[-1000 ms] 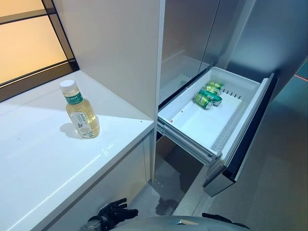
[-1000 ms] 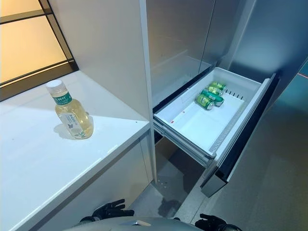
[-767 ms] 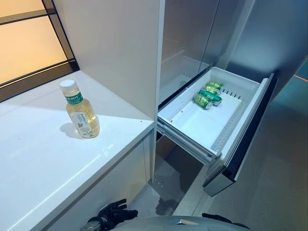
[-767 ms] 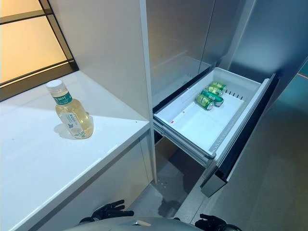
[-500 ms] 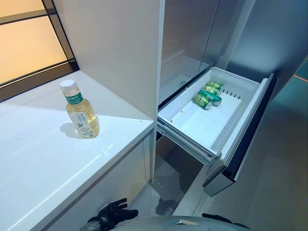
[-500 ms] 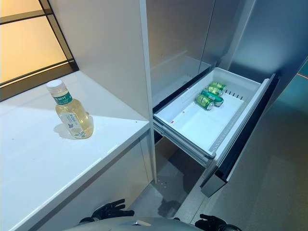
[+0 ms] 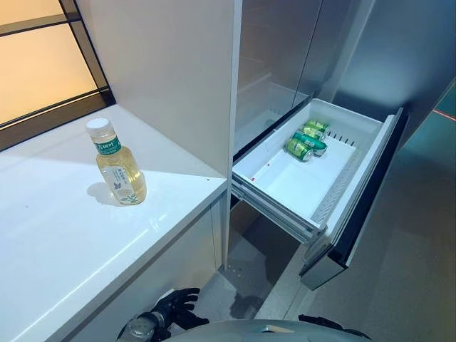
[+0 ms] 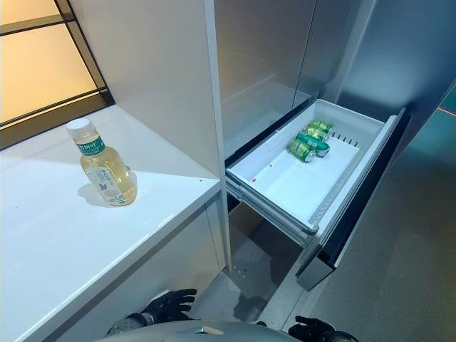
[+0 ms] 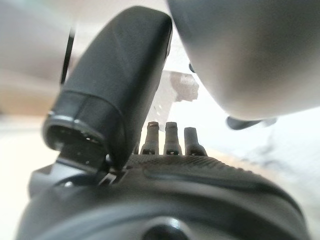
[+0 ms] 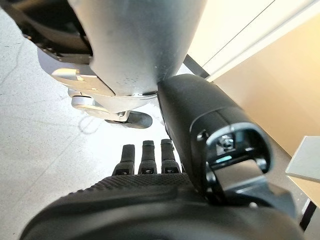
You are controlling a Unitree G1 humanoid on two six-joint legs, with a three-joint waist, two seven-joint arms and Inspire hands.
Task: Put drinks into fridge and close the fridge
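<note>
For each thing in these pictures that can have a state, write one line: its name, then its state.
fridge drawer: pulled fully open, cans at its back
cans: lying on their sides, close together
bottle: upright on the counter, capped, not held
counter: bears only the bottle
left hand: low by the counter, open, holds nothing
right hand: low, open, holds nothing

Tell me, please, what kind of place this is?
Probably a kitchen or pantry corner. A white counter holds a drink bottle, and beside it a fridge drawer stands pulled open with green cans lying inside.
</note>
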